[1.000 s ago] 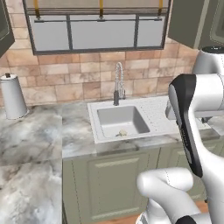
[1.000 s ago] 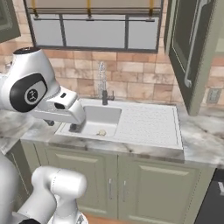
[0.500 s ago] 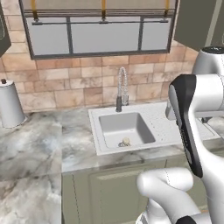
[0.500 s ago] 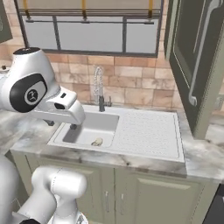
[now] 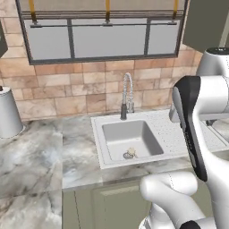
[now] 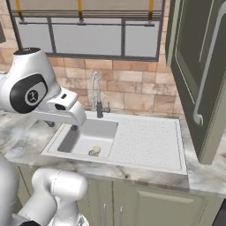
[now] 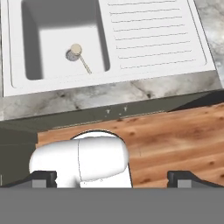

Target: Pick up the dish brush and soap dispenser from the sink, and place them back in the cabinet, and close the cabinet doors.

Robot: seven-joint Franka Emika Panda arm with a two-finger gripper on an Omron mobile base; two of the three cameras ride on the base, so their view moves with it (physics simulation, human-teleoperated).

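Left base view: the dish brush [image 5: 130, 152] lies on the floor of the sink [image 5: 100, 150] basin, by the drain.

Right base view: same brush [image 6: 95, 150], and the cabinet [image 6: 199, 84] door hangs ajar over the marble surface [image 6: 207, 175]. My guess is a wide arm swing could clip it.

Hand view: tool [image 7: 112, 176] with fingers spread wide, holding nothing, out over the wooden floor, short of the brush [image 7: 78, 53]. Thin handle, easy to miss. No readable labels anywhere.
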